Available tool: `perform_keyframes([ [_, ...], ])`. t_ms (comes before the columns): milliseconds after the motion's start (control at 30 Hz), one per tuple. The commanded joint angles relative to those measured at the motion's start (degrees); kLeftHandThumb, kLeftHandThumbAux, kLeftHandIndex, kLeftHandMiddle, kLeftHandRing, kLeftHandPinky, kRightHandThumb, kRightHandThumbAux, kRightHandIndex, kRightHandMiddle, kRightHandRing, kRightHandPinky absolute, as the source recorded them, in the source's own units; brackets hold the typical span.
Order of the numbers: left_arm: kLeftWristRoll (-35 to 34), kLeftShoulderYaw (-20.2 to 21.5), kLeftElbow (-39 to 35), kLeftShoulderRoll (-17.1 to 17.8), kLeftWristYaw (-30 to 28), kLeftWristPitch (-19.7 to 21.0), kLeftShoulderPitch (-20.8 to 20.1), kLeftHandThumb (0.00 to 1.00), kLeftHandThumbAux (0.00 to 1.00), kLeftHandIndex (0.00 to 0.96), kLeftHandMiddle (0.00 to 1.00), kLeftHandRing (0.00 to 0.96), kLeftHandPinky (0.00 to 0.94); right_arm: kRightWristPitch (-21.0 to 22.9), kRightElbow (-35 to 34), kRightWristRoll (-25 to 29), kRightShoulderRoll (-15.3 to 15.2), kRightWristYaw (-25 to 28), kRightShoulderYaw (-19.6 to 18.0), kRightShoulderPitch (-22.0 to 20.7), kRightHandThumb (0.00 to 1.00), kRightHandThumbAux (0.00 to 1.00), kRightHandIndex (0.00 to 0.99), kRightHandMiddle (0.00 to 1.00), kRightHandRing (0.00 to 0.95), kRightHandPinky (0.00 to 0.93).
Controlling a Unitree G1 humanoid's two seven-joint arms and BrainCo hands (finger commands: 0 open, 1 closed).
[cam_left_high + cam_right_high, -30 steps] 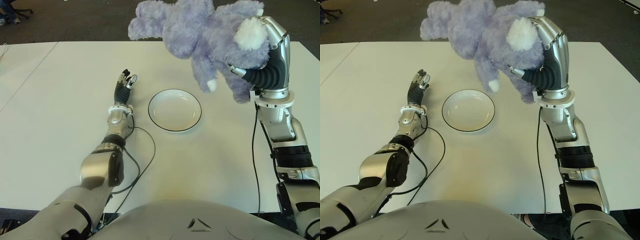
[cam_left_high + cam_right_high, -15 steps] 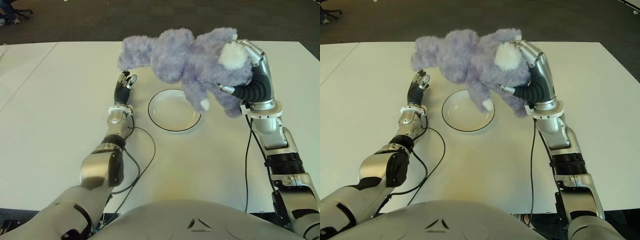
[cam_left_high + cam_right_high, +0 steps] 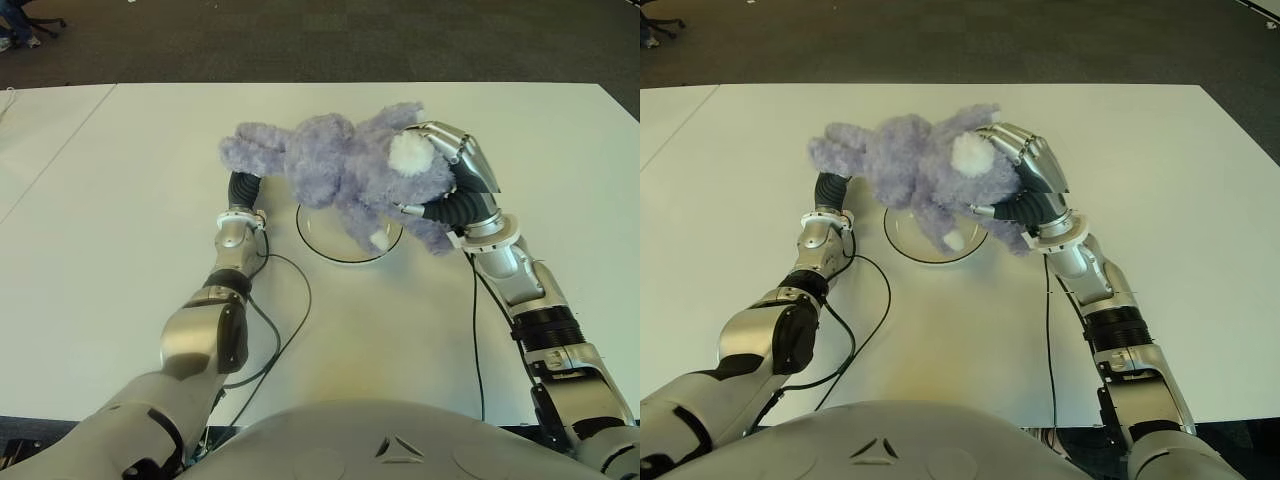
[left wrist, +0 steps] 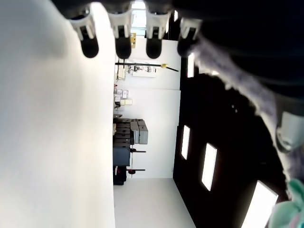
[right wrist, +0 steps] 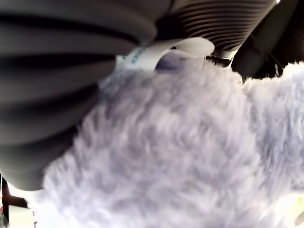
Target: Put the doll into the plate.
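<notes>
Right hand: your right hand (image 3: 462,187) is gripping the doll (image 3: 340,170) at its rear end, fingers curled into the fur — the right wrist view is showing purple plush pressed against the dark ribbed hand.
Right arm: it is reaching in from the right with the forearm angled toward the table's middle, wrist bent over the doll.
Doll: you are holding it stretched sideways over the plate (image 3: 322,243), one white-tipped foot hanging down over the dish; whether it is touching the plate cannot be told.
Plate: it is sitting on the white table (image 3: 120,200), mostly hidden under the doll.
Left hand: your left hand (image 4: 133,28) is showing just left of the plate, under the doll's ears — fingers straight and side by side, holding nothing.
</notes>
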Motion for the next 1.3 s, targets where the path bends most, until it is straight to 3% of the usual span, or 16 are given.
perform_keyframes([
  [33,-0.97,0.84,7.28,-3.58,0.23,6.53,11.22,0.0,0.442,0.023,0.064,0.05,0.036,-1.89,10.33,-4.4,1.07,-1.58,2.6,-1.73,0.702,0.714,0.438,0.874,0.88,0.876],
  [200,-1.08,0.8,7.27,-3.71,0.45,6.7,11.13,0.0,0.442,0.023,0.065,0.05,0.042,-0.8,15.59,-6.12,1.67,-3.28,3.47,-2.59,0.704,0.713,0.438,0.889,0.89,0.889],
  [467,-0.66,0.32,7.23,-3.91,1.16,6.18,11.18,0.0,0.446,0.032,0.075,0.056,0.041,2.46,16.93,-7.81,2.35,-3.58,4.81,-0.73,0.705,0.711,0.438,0.916,0.898,0.9],
  [767,0.32,-0.86,7.28,-4.14,2.64,7.13,10.97,0.0,0.459,0.03,0.07,0.054,0.039,3.8,23.56,-13.24,2.13,-8.94,8.73,-0.97,0.706,0.712,0.439,0.883,0.883,0.877],
  [1300,1.07,-1.46,7.37,-3.8,3.07,7.76,10.92,0.0,0.475,0.038,0.073,0.053,0.031,2.16,28.49,-10.87,2.27,-6.76,13.15,-0.35,0.706,0.712,0.439,0.879,0.881,0.882],
])
